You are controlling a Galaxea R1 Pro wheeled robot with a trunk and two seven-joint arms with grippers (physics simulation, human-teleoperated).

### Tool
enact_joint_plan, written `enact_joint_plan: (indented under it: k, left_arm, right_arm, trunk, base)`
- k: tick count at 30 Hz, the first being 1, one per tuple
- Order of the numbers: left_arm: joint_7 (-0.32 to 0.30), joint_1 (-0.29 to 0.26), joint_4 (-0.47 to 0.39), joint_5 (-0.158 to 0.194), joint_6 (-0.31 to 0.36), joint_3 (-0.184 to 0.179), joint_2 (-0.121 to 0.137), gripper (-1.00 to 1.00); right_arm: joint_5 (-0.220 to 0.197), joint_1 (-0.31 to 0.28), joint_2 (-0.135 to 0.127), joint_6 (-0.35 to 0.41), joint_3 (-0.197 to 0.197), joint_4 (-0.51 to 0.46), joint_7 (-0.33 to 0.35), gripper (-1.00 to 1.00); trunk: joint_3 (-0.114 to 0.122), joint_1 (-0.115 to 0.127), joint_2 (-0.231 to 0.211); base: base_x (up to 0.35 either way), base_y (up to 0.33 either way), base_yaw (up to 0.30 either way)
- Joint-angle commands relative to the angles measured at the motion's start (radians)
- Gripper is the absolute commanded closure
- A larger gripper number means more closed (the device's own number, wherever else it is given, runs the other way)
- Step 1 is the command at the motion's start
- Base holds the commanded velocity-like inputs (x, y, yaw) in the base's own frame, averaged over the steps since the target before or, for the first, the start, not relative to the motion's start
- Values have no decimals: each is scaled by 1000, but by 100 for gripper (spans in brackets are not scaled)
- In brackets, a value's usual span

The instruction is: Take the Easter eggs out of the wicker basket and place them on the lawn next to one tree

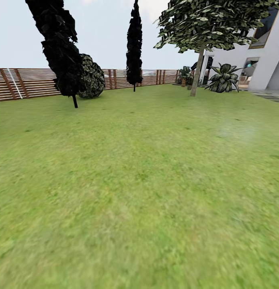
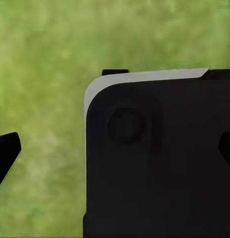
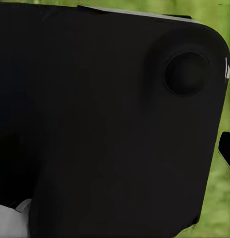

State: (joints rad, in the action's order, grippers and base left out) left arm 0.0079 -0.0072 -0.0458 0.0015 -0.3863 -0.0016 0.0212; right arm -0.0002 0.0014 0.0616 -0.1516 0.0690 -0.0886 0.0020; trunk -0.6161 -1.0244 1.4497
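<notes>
Lawn (image 1: 139, 192): broad, flat, slightly patchy green grass covering the whole near and middle ground of the head view, running back to the fence and the house. The same blurred green shows behind the robot's dark body panels in both wrist views.

Tree (image 1: 197, 72): stands at the far right of the lawn, near the house; slim, bare grey-tan trunk, leaning a little, with a spreading canopy of blocky green leaves high above.

Garden, other items:
- Dark columnar tree, near (image 1: 59, 48): left side, tilted, thin stem at its foot planted in the grass.
- Round bush (image 1: 91, 76): just behind and beside that tree, close against the fence.
- Dark columnar tree, far (image 1: 134, 44): centre background, upright, in front of the fence.
- Wooden fence (image 1: 27, 82): brown horizontal slats, along the far edge of the lawn from the left to near the house.
- Spiky leafy plant (image 1: 224, 78): right of the tree's trunk, by the house wall.
- White house (image 1: 264, 60): far right corner, with grey paving (image 1: 272, 96) at its foot.

Left claw: a dark fingertip (image 2: 5, 156) shows at one edge of the left wrist view, another at the opposite edge; a large black panel (image 2: 159, 163) lies between them. How far apart the fingers stand, I cannot tell.

Right claw: one dark fingertip (image 3: 227, 148) at the edge of the right wrist view, beside a black panel (image 3: 105, 119); its opening cannot be told.
</notes>
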Motion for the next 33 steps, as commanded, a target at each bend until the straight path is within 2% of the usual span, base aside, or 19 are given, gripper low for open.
enact_joint_plan:
  k: [1,14,33]
  left_arm:
    - [1,0,1,0,-3,-1,0,-100]
    - [1,0,0,-1,-3,-2,-1,-100]
    - [0,0,1,-5,-3,-2,-1,-100]
  right_arm:
    - [0,0,1,-2,6,-2,0,-100]
    - [-1,0,19,-5,12,-23,0,-100]
    - [0,0,20,-39,10,-27,0,-100]
  trunk:
    - [-1,-1,0]
    - [-1,-1,0]
    - [-1,-1,0]
  base:
    - [334,0,0]
    - [334,0,0]
    - [335,0,0]
